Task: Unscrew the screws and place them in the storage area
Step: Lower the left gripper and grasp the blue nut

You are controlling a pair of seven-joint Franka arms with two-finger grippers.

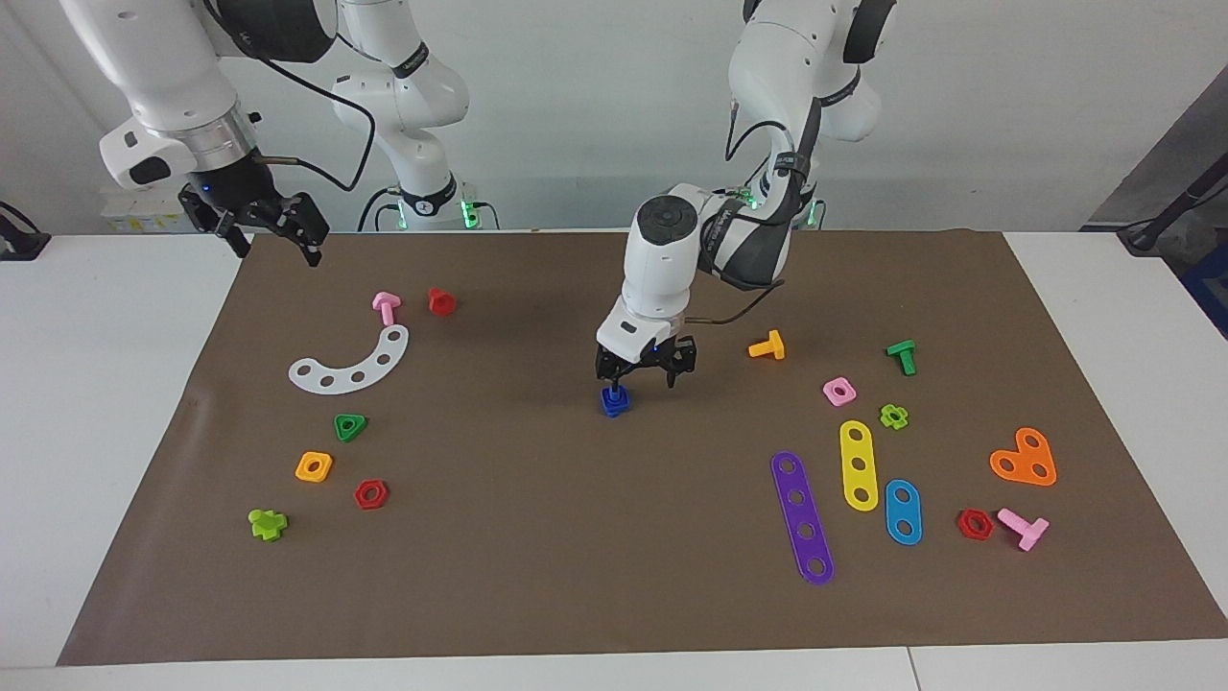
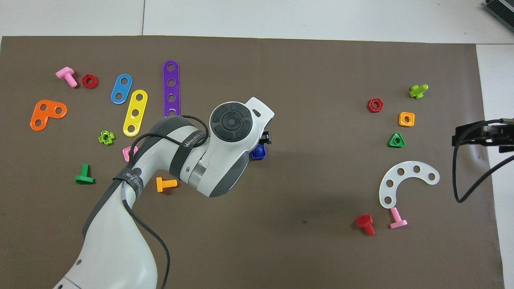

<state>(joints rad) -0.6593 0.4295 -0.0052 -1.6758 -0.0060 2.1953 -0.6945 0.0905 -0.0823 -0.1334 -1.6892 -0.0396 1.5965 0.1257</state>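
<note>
- I have the left gripper [image 1: 645, 374] low over the mat's [image 1: 537, 537] middle, directly above the dark-blue screw [image 1: 615, 400].
- Its fingers look spread, one tip at the screw's top; contact I cannot confirm.
- The screw sits on the mat, well apart from the other toy parts.
- Right gripper [image 1: 273, 233] waits raised at the right arm's end, fingers apart.

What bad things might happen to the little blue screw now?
1. The left gripper is right over the blue screw near the middle of the mat; if it grips off-centre, the small piece may tip or skid away.
2. The screw seems to stand on its head, so a nudge may topple it.
3. The right gripper waits above the mat's edge, unable to steady anything.
</note>
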